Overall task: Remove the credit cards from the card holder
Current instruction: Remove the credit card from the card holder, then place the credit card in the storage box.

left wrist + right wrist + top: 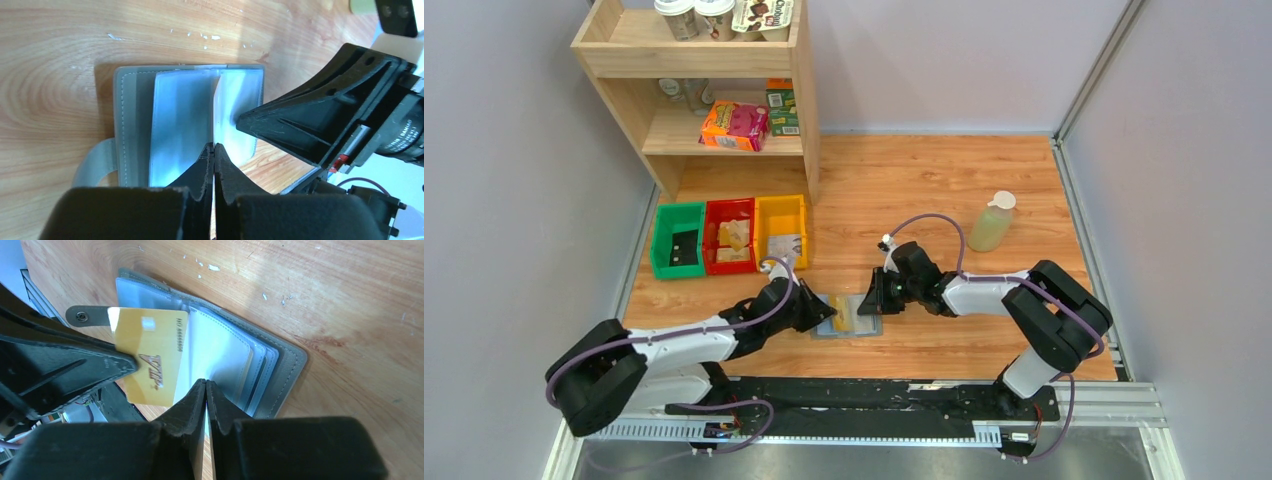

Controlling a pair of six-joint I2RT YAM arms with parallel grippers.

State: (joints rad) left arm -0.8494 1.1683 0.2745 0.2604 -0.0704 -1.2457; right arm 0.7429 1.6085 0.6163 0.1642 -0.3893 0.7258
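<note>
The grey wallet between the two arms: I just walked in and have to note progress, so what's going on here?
The card holder lies open on the table. The right pincer is shut on one of its clear sleeves, steadying it. The left pincer is shut on a gold credit card, which looks largely out of its sleeve, seemingly mid-extraction. Whether more cards remain inside cannot be told.

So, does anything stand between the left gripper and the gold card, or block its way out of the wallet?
Nothing visible. The left gripper pinches the gold card, which sticks out of the card holder; the right gripper holds a clear sleeve beside it.
</note>
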